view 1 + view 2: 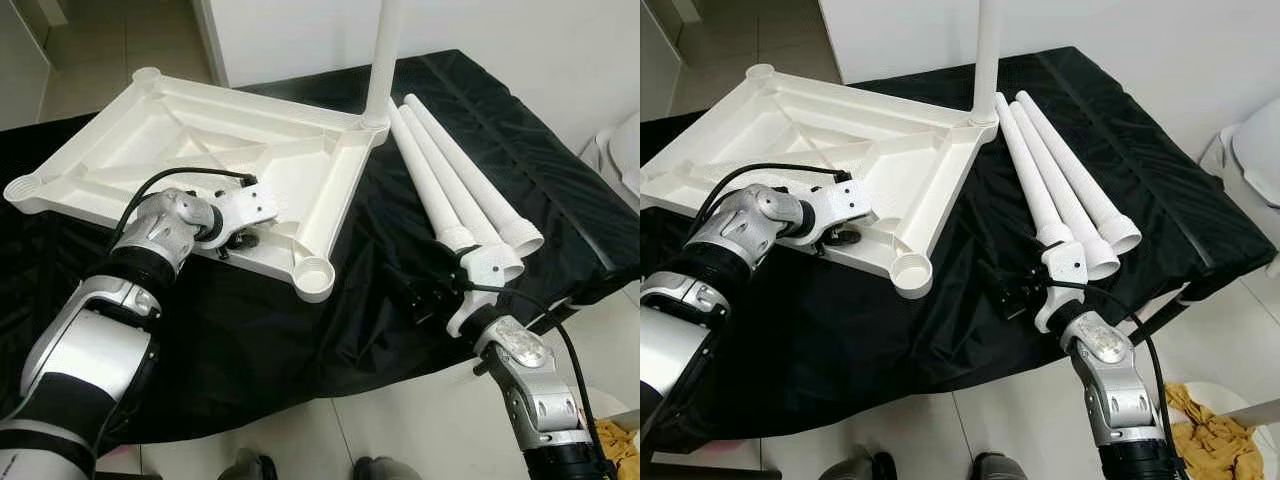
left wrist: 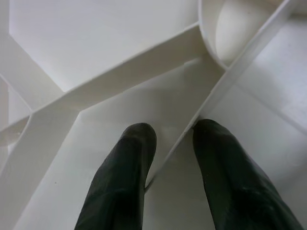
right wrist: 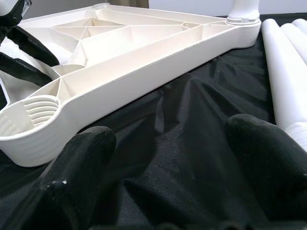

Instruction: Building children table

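White ribbed plastic tabletop (image 1: 200,150) lies underside-up on a black cloth (image 1: 300,320) spread over the work surface, taking up the robot's left half of the cloth. One white plastic leg (image 1: 383,60) stands upright in the far corner socket on the robot's right side. The near corner socket (image 1: 314,278) holds no leg; same for the two left corner sockets.

Three loose white tapered plastic legs (image 1: 450,180) lie side by side on the cloth, just right of the tabletop, touching one another, wide ends toward the robot.

Left gripper (image 2: 168,143): inside the tabletop's underside near the front edge, its two black fingers (image 2: 129,163) straddling a thin white rib (image 2: 230,76), one to each side and close against it; whether they actually pinch the rib cannot be told from these frames.

Right gripper (image 3: 168,158): low over the cloth, between the near corner socket and the loose legs, fingers spread wide apart with nothing between them

Light tiled floor (image 1: 400,430) in front of the cloth
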### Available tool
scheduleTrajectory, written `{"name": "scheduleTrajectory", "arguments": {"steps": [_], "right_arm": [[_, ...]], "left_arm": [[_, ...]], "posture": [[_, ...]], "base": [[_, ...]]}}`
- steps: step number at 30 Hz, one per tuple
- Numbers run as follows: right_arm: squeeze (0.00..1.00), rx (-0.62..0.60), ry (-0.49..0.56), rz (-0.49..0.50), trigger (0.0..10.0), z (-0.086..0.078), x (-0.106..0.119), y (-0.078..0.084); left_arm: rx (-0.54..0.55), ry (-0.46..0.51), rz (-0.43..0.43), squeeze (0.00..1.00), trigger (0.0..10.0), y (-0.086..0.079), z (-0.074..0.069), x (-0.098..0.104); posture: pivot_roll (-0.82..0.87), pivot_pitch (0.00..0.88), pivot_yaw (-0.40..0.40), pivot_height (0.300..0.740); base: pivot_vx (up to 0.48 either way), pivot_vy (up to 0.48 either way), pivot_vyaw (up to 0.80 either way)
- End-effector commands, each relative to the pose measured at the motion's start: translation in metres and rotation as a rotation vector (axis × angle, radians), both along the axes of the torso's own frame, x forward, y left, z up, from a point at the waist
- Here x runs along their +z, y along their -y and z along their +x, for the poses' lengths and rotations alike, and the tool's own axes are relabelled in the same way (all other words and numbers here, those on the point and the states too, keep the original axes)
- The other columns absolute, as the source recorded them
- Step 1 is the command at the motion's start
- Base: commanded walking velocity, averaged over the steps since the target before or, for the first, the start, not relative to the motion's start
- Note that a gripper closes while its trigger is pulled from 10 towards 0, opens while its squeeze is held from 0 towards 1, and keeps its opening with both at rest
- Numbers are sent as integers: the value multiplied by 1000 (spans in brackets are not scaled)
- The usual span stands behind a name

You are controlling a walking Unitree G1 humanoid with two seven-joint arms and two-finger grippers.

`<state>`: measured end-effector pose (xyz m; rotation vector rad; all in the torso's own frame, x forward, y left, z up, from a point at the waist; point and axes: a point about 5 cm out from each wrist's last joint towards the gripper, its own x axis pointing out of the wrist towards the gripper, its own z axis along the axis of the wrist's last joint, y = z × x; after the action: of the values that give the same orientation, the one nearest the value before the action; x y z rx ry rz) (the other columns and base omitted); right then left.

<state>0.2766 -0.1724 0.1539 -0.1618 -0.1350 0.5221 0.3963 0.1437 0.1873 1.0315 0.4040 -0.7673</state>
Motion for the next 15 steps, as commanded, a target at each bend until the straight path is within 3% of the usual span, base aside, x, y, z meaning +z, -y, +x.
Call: {"name": "scheduleTrajectory", "arguments": {"steps": [1, 3, 4, 5, 6, 11, 12, 13, 14, 15], "right_arm": [[0, 8, -7, -14, 10000, -2, -1, -1], [0, 8, -7, -14, 10000, -2, -1, -1], [0, 7, -6, -14, 10000, -1, 0, -1], [0, 7, -6, -14, 10000, -1, 0, -1], [0, 6, -5, -16, 10000, -1, 0, 0], [0, 7, -4, -17, 10000, 0, 0, 0], [0, 6, -4, -17, 10000, 0, 0, 0], [0, 5, -3, -17, 10000, 0, 0, 0], [0, 3, -2, -17, 10000, 0, 0, 0], [0, 2, -2, -17, 10000, 0, 0, 0]], "left_arm": [[100, 26, 7, 0, 902, -13, 0, -16], [98, 24, 8, 0, 902, -13, 0, -16], [87, 14, 9, 0, 10000, -12, -1, -18], [87, 14, 9, 0, 10000, -12, -1, -18], [61, 5, 27, 0, 0, -10, -3, -22], [48, 3, 36, 0, 0, -10, -3, -25], [24, -17, 44, 0, 1373, -9, -5, -28], [6, -32, 50, 0, 1373, -9, -7, -30], [-14, -53, 53, 0, 0, -8, -9, -32], [-31, -68, 56, 0, 0, -7, -10, -34]], "posture": [[-146, 153, 71, 740], [-146, 153, 71, 740], [-145, 152, 72, 740], [-145, 152, 72, 740], [-143, 152, 73, 740], [-143, 152, 73, 740], [-143, 151, 76, 740], [-143, 151, 76, 740], [-143, 149, 78, 740], [-143, 149, 78, 740]], "base": [[0, 0, 0], [0, 0, 0], [0, 0, 0], [0, 0, 0], [0, 0, 0], [0, 0, 0], [0, 0, 0], [0, 0, 0], [0, 0, 0], [0, 0, 0]]}}
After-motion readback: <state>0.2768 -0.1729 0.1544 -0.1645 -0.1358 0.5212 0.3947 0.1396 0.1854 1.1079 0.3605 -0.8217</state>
